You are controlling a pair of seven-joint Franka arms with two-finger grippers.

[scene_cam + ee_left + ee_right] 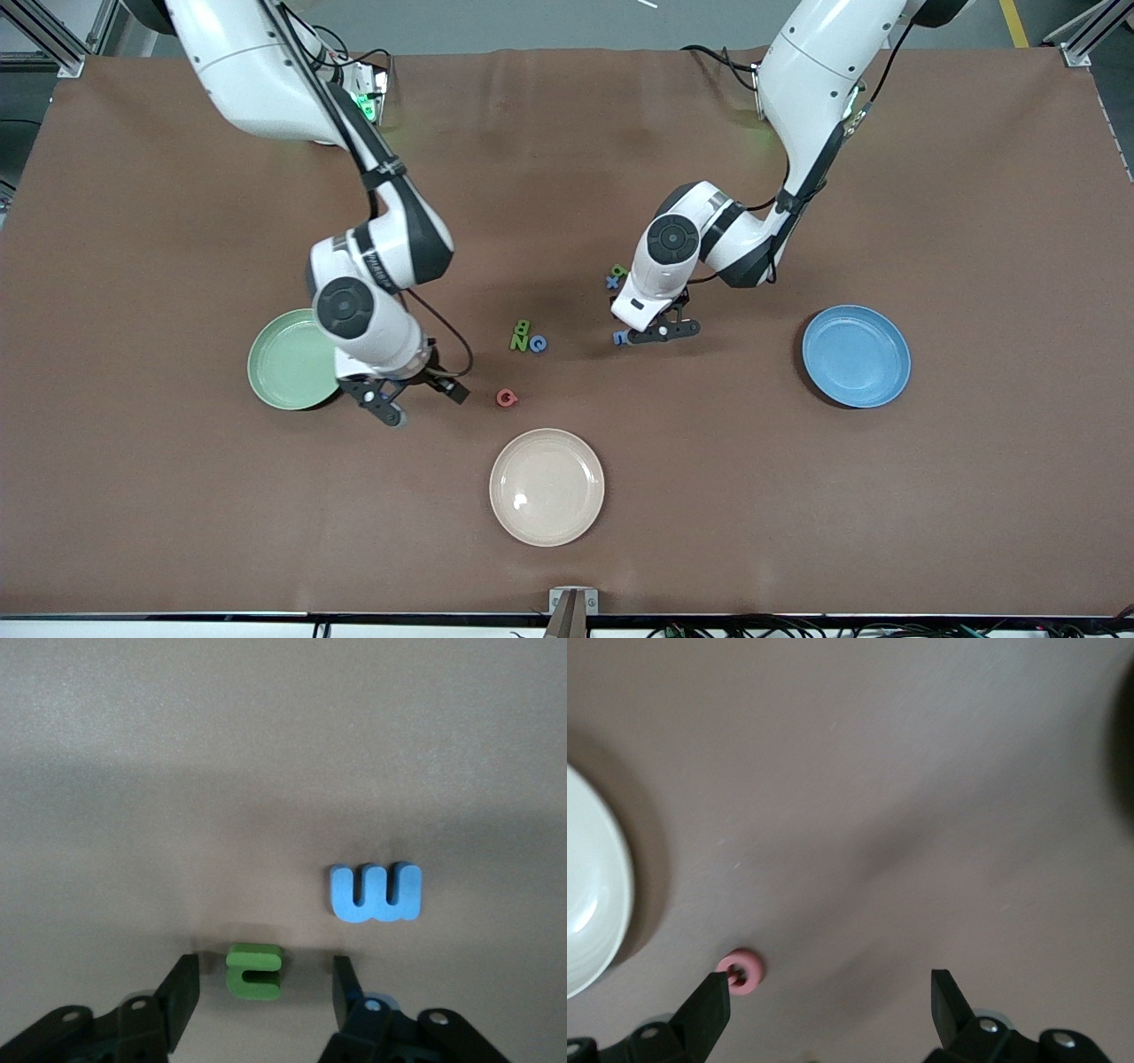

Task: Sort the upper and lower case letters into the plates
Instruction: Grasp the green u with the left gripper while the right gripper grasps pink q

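Observation:
My left gripper (663, 332) is low over the table with a small green letter (255, 972) between its open jaws, a gap on either side. A blue letter (376, 893) lies beside it and also shows next to the gripper as the blue letter (621, 338). My right gripper (418, 399) hangs open beside the pale green plate (288, 359), holding nothing. A red letter (506, 398) lies close by, seen as the pink-red letter (741, 972) just past one fingertip of the right gripper (828, 1005). The sky blue plate (856, 355) sits toward the left arm's end.
A cream-beige plate (547, 486) lies nearest the front camera; its rim (594, 904) shows in the right wrist view. A green letter (520, 336) and a blue letter (538, 343) lie together mid-table. Two more small letters (617, 276) lie by the left arm's wrist.

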